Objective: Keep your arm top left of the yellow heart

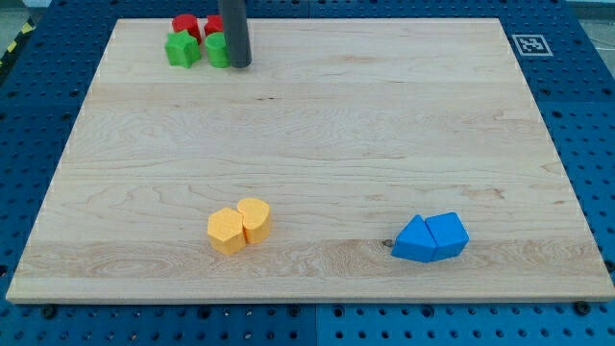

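Observation:
The yellow heart (255, 218) lies near the view's bottom, left of centre, touching a yellow hexagon-like block (227, 231) on its left. My tip (239, 65) rests on the wooden board (317, 125) near the view's top left, far above the yellow heart and slightly to its left. The rod stands right beside a green block (216, 49), partly hiding it.
A green star-like block (181, 49) and two red blocks (185, 25) cluster at the view's top left next to my tip. Two blue blocks (431, 237) touch each other at the view's bottom right. A marker tag (528, 43) sits off the board's top right corner.

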